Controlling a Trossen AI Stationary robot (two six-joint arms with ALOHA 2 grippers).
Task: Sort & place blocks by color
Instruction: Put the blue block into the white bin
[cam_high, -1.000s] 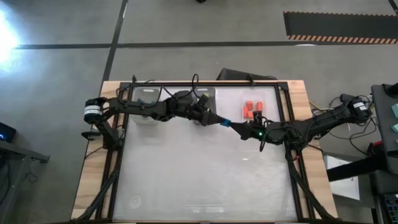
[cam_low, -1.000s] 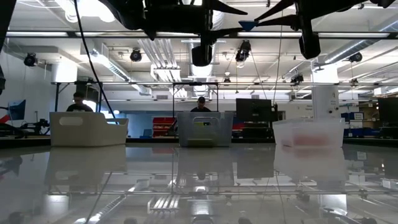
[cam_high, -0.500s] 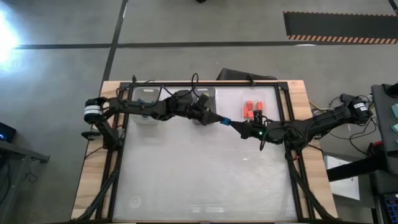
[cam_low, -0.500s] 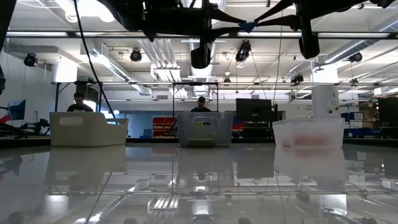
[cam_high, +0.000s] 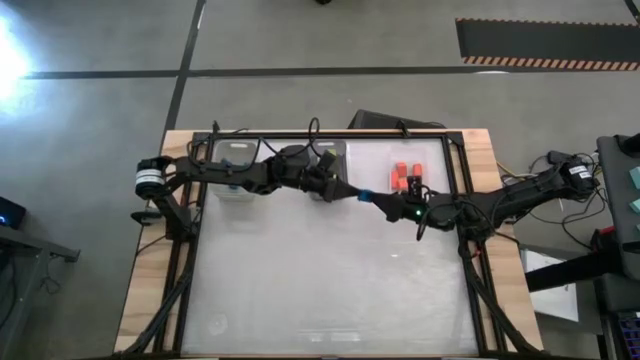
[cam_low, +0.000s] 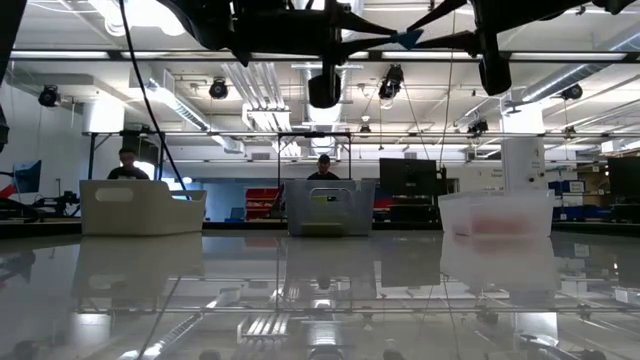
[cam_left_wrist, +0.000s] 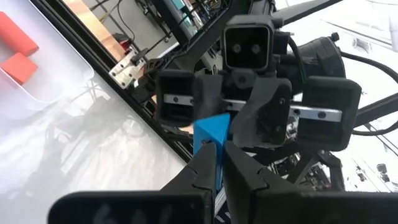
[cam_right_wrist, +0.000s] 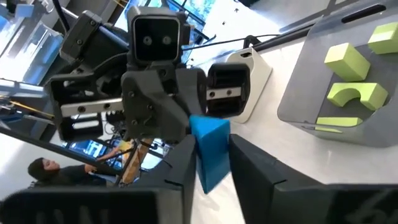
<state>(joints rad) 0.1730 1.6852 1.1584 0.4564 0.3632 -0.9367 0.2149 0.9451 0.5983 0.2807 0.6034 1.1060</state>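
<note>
Blocks were mostly sorted already, as far as we could judge: the table (cam_high: 330, 290) lay bare across its whole near part, with no loose pieces on it in the high or low views. Three bins stood along its far edge. In the high view the right-hand clear bin (cam_high: 440, 160) held several orange-red blocks (cam_high: 405, 176), the middle grey bin (cam_low: 330, 207) held lime green blocks (cam_right_wrist: 351, 78) (these showed best from the right wrist), and the white bin (cam_low: 140, 208) on the left did not show its contents to us. Both arms met in the air above the table, near the middle and right bins, well clear of the surface. Between them hung one blue block (cam_high: 365, 194), a wedge-like piece. The left gripper (cam_left_wrist: 219, 163) was pinching it from one side and the right gripper (cam_right_wrist: 210, 163) gripped it from the other, so both pairs of fingers were pressed onto the same block. We took this for a handover in mid-air, though which arm was giving and which receiving we could not tell. What seemed left was for one gripper to let go and the other to carry the blue piece to its bin, probably the white one.
</note>
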